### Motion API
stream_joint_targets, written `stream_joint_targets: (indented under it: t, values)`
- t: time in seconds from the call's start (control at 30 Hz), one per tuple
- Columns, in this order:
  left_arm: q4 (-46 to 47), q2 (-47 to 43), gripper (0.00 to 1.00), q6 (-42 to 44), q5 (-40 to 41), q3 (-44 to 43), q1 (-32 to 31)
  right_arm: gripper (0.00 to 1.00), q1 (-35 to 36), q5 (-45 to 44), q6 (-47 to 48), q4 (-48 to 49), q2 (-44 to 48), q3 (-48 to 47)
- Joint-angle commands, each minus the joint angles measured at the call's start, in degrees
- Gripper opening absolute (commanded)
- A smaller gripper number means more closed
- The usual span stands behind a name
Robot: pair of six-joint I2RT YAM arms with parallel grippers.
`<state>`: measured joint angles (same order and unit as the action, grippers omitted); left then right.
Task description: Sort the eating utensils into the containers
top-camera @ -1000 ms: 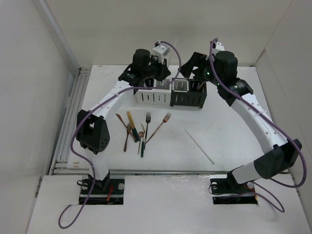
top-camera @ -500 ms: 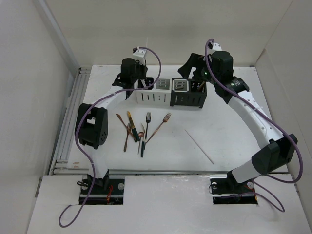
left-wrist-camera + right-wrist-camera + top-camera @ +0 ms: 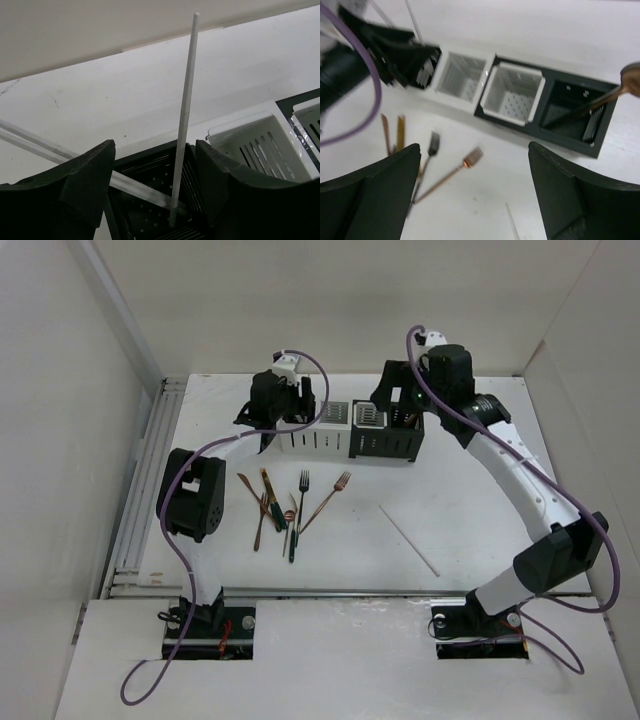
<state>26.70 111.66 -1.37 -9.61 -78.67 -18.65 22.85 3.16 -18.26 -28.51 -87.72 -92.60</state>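
The containers (image 3: 385, 446) stand in a row at the back of the table. My left gripper (image 3: 279, 406) hovers over the leftmost black caddy (image 3: 150, 156), open. A white stick (image 3: 185, 115) stands upright in that caddy between the jaws, touching neither finger; a second stick (image 3: 132, 186) lies slanted inside. My right gripper (image 3: 474, 150) hangs open and empty in front of the row, near the right black caddy (image 3: 560, 131), which holds a copper spoon (image 3: 630, 79). Several eating utensils (image 3: 285, 505) lie on the table, among them a copper fork (image 3: 466, 162) and a dark fork (image 3: 433, 144).
A lone white stick (image 3: 408, 538) lies on the table right of the utensil pile. Two white caddies (image 3: 520, 66) sit mid-row, showing nothing inside. Purple cables (image 3: 165, 540) run along both arms. White walls enclose the table on three sides.
My left gripper swung left from the white caddy to the leftmost black one, then opened and let go of the white stick. The right gripper lowered slightly, still open.
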Motion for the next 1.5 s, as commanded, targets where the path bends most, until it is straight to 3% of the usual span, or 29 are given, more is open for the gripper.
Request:
stream_joint_targets:
  t: [0.0, 0.2, 0.3, 0.53, 0.8, 1.0, 1.3, 1.47]
  values:
    - [-0.75, -3.72, 0.63, -0.22, 0.11, 0.10, 0.20, 0.93, 3.42, -3.85, 8.74, -9.97, 0.01, -0.58]
    - [-8.49, -7.32, 0.67, -1.97, 4.06, -1.91, 0.20, 0.93, 12.82, -5.00, 11.23, -19.99, 3.51, 15.67]
    - [-16.39, -8.56, 0.68, -2.50, 9.41, -5.68, -0.41, 0.93, 15.46, -3.95, 4.92, -20.62, 4.93, 24.62]
    - [-32.58, -12.25, 0.69, -5.57, 18.39, -12.20, -1.82, 0.93, 17.58, -4.37, -5.20, -21.14, 2.65, 32.82]
    - [-36.72, -19.28, 0.69, -8.04, 18.13, -9.13, -1.82, 0.92, 16.35, -5.44, -7.84, -21.33, -6.93, 35.02]
    - [-37.33, -24.64, 0.69, -8.04, 18.13, -4.04, -1.82, 0.89, 11.78, -7.99, -7.84, -20.96, -6.94, 33.64]
    - [-35.32, -27.02, 0.69, -7.51, 18.75, -0.69, -1.30, 0.85, 13.10, -7.64, -5.91, -26.86, -5.70, 27.74]
    - [-34.17, -27.63, 0.68, -8.04, 16.81, -0.16, 0.37, 0.88, 6.69, -8.87, -4.07, -27.47, -6.32, 29.93]
